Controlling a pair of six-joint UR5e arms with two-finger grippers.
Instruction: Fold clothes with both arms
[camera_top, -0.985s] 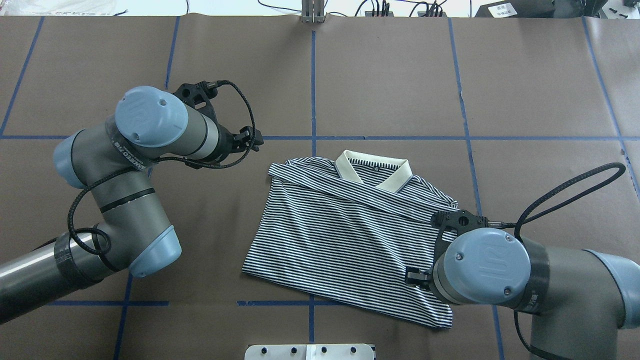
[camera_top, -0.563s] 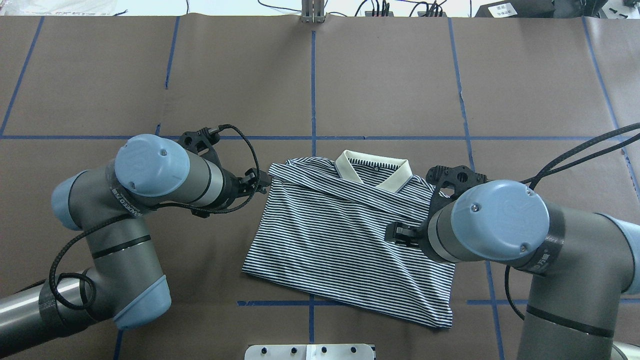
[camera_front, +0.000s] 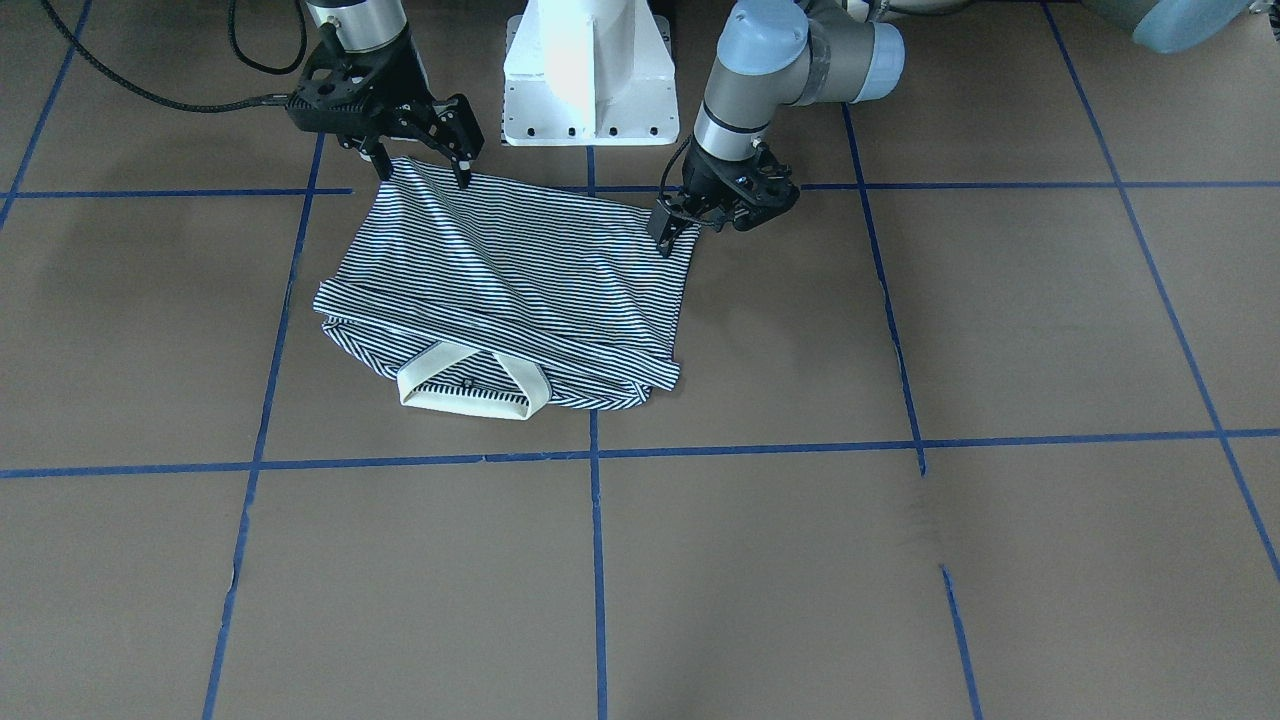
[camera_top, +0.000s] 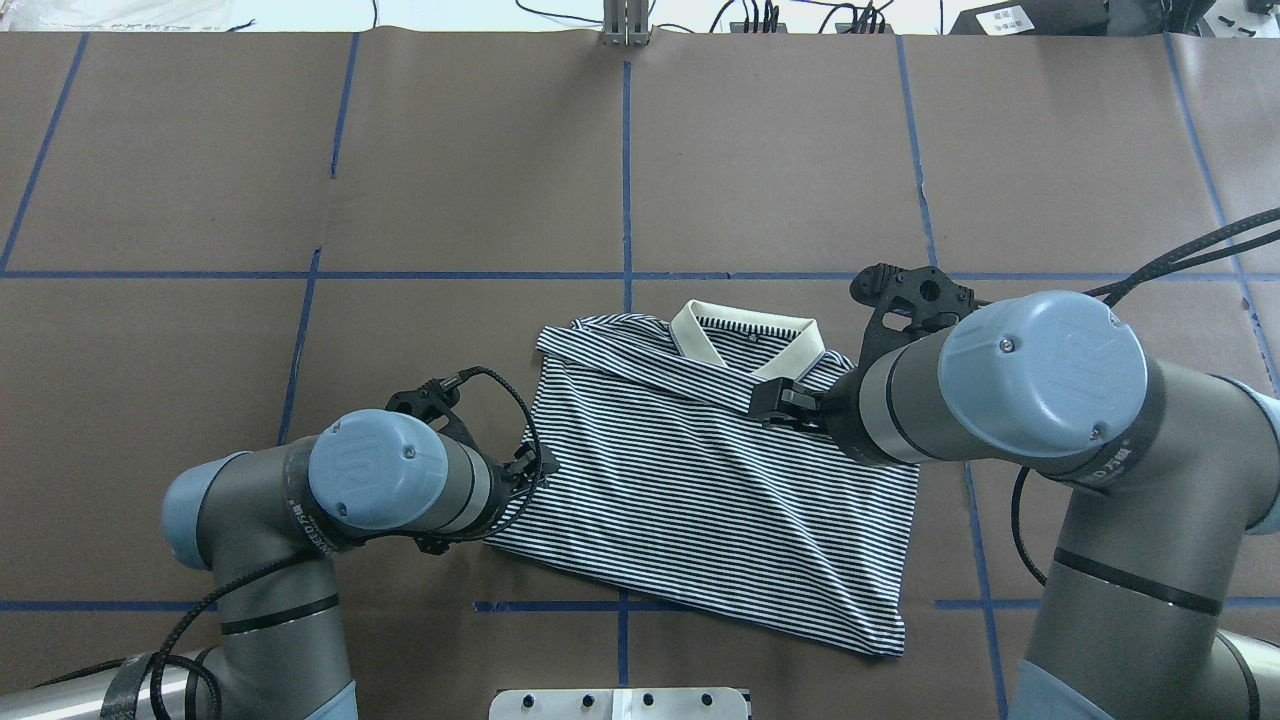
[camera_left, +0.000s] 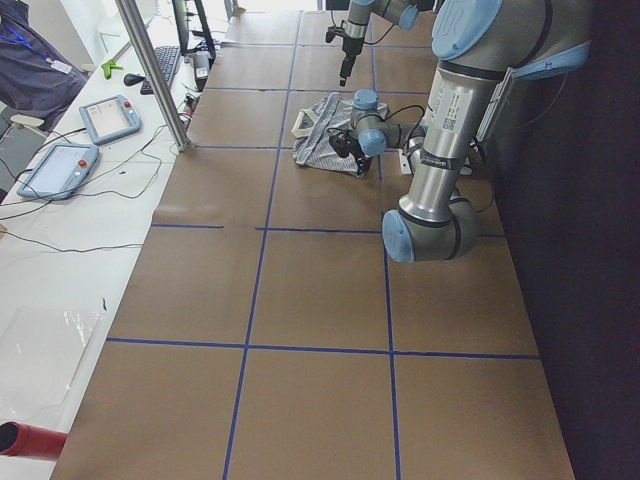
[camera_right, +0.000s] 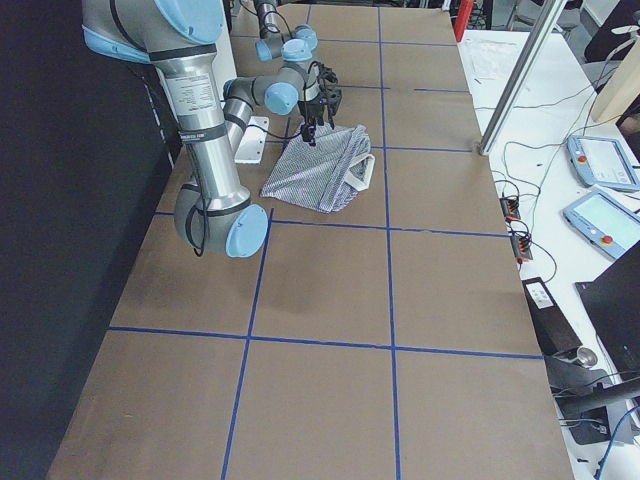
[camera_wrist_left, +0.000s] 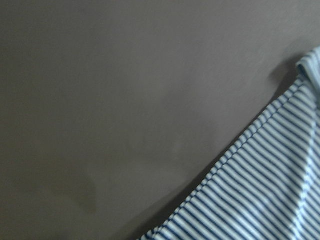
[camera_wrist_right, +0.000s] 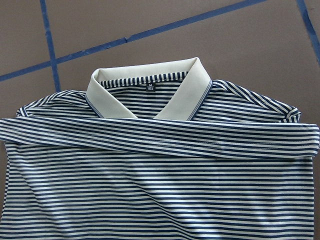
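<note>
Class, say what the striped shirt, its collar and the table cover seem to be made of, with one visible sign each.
Shirt: soft knit fabric, probably cotton; it drapes and wrinkles.
Collar: thicker cream knit; it holds its shape.
Table cover: matte brown paper, likely; thin sheet edge.

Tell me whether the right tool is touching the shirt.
Apart. The left side view shows the right tool hanging above the shirt, with bare table visible between them.
</note>
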